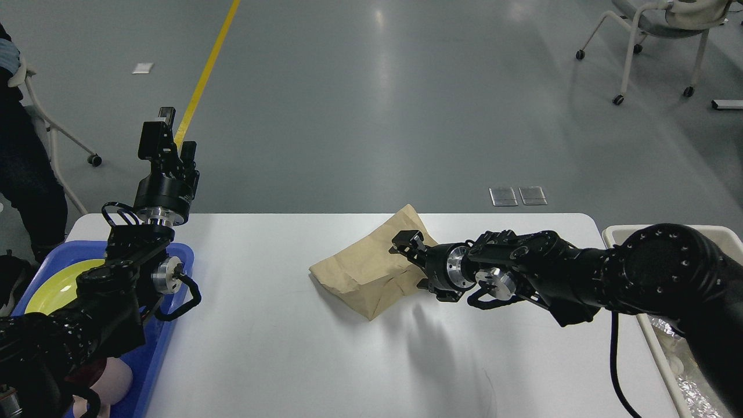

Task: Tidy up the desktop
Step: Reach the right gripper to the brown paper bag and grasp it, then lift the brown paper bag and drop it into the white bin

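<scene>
The white desktop [278, 360] fills the lower part of the head view. A crumpled brown paper bag [360, 273] lies on its side near the middle. My right gripper [415, 262] reaches in low from the right, open, with one finger above and one finger below the bag's right end. Whether the fingers touch the paper I cannot tell. My left gripper [168, 130] points forward, about level, above the desktop's far left corner, holding nothing; it is seen side-on and dark.
A blue tray [168, 342] with a yellow plate [52, 284] sits at the left edge under my left arm. A beige bin [615, 233] holding crumpled foil [691, 389] stands off the right edge. A person [23, 162] stands at far left.
</scene>
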